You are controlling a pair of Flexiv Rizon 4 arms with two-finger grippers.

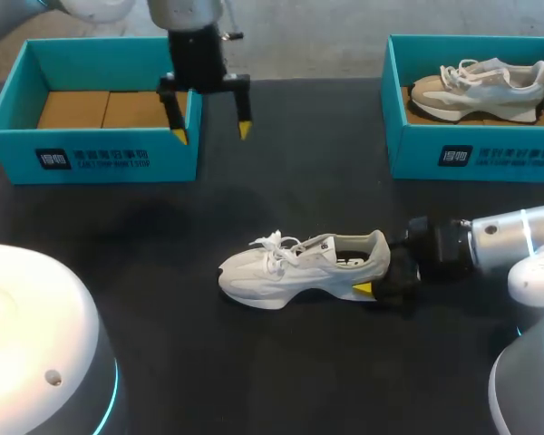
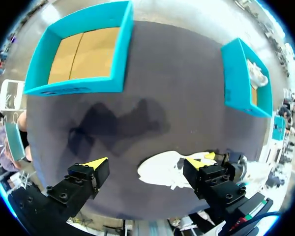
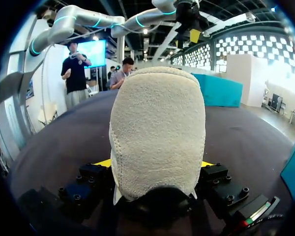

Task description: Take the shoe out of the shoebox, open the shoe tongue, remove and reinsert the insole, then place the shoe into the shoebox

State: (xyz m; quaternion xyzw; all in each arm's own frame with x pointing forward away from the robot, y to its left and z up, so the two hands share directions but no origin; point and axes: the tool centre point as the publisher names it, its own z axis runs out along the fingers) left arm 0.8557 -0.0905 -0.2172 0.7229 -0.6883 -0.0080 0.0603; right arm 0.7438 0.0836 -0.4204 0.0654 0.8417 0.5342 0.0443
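Shoe (image 1: 299, 267) on its sole on the bench (image 1: 299, 181), heel gripped between the right jaws; left jaws wide apart and empty, raised near the empty box (image 1: 91, 154). Tongue (image 1: 315, 246) step likely next: heel held firm, left jaws lowered onto the tongue, clear of the laces (image 1: 276, 245).

Right hand (image 3: 155, 163) gripping shoe (image 3: 157, 123) by heel, teal shoebox (image 3: 219, 91) beyond
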